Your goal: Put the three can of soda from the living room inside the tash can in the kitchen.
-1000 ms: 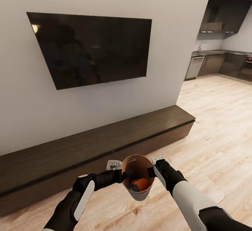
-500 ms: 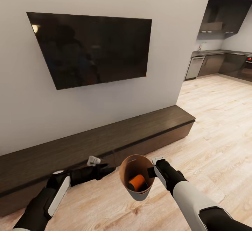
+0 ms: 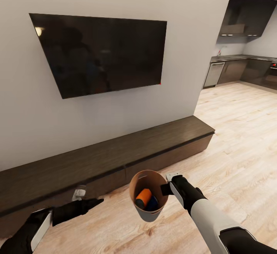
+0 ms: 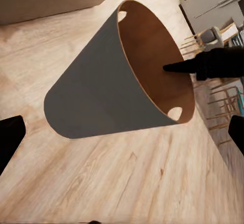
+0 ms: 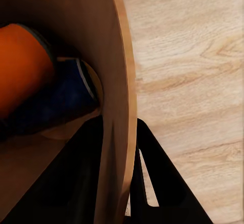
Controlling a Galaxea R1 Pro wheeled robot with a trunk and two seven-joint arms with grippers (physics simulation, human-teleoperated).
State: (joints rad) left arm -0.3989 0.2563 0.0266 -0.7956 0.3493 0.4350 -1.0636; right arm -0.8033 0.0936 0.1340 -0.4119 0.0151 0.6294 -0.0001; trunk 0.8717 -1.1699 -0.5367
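Observation:
The tash can [image 3: 148,214], a pale tapered bucket with an orange-brown inside, hangs tilted above the plank floor. My right gripper [image 3: 166,189] is shut on its rim, one finger inside and one outside the wall [image 5: 120,82]. Inside lie an orange can of soda [image 3: 143,198] and a dark blue can of soda [image 3: 153,204]; the right wrist view shows the orange can [image 5: 23,66] and the blue can [image 5: 61,102] close up. My left gripper [image 3: 87,197] is open, low at the left, apart from the bucket [image 4: 101,92], its fingers [image 4: 10,137] spread wide.
A long low dark-wood cabinet [image 3: 115,154] runs along the white wall under a black TV [image 3: 100,54]. At the right, pale plank floor [image 3: 238,123] leads into the kitchen with dark grey cabinets [image 3: 246,69].
My left arm has drawn back from the bucket's rim, down and to the left. The right gripper keeps the bucket; the cans inside have shifted a little.

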